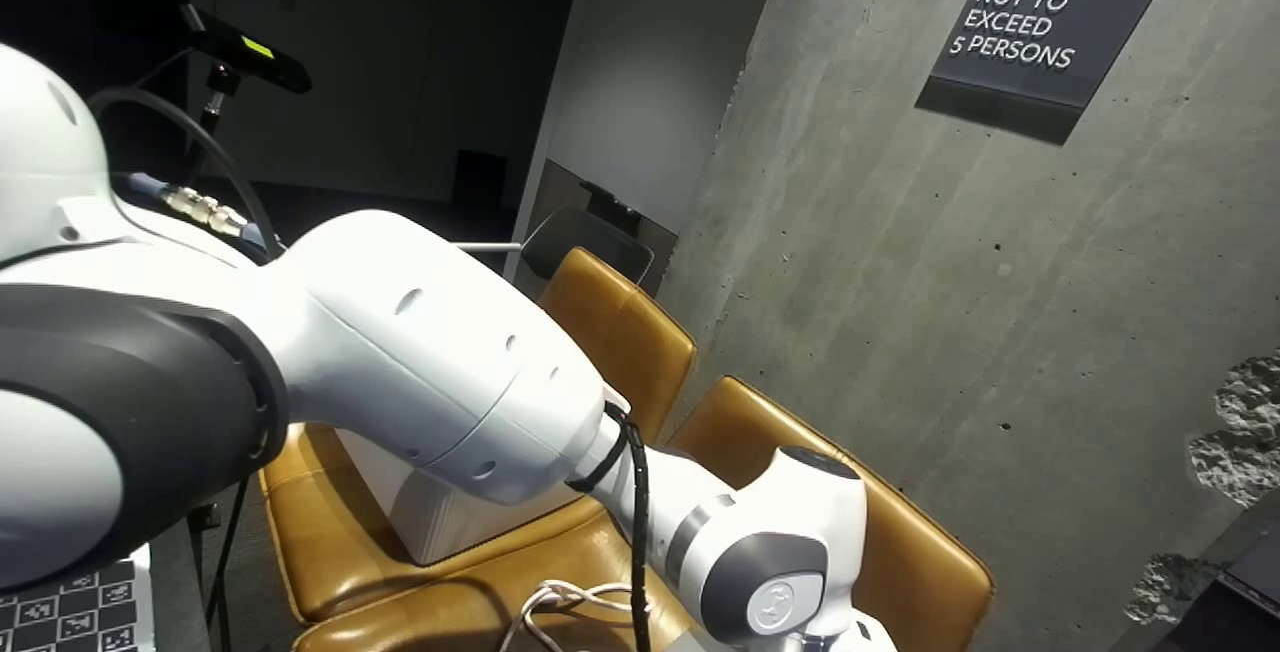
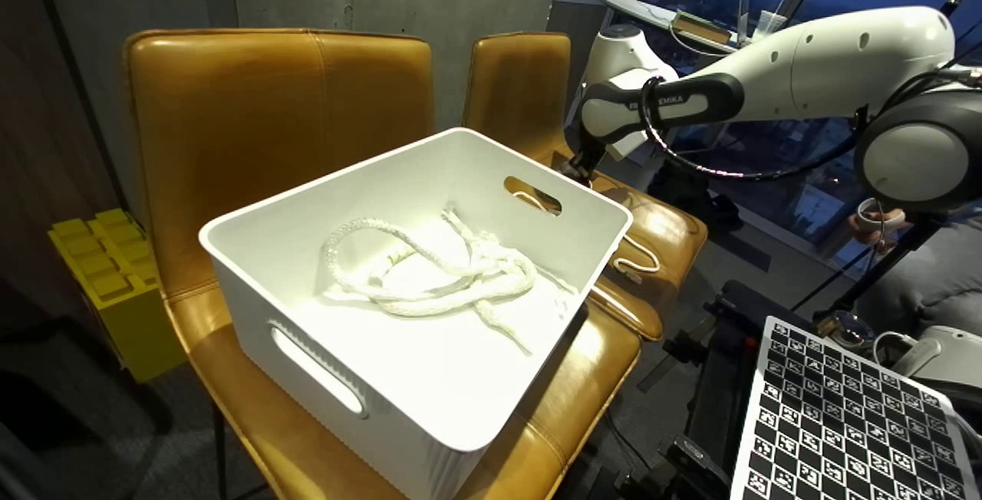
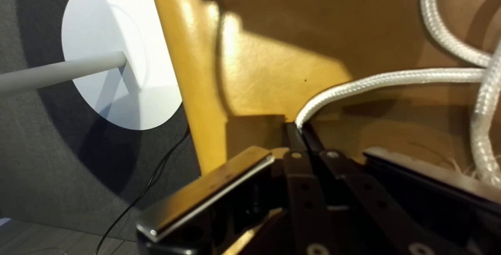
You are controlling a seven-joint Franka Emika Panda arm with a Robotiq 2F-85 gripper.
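Observation:
My gripper is shut on a white braided rope in the wrist view. The rope rises from between the fingertips and runs right into loops on a tan leather chair seat. In an exterior view the gripper is low over this chair, partly behind a white bin. Part of the rope shows on the seat beside the bin. The rope also shows in an exterior view, where the gripper's fingers are out of frame. Another white rope lies coiled inside the bin.
The bin stands on a second tan chair, close beside the gripper's chair. A concrete wall rises behind the chairs. A patterned marker board and a yellow block stand nearby. A round white base with a pole is beyond the seat edge.

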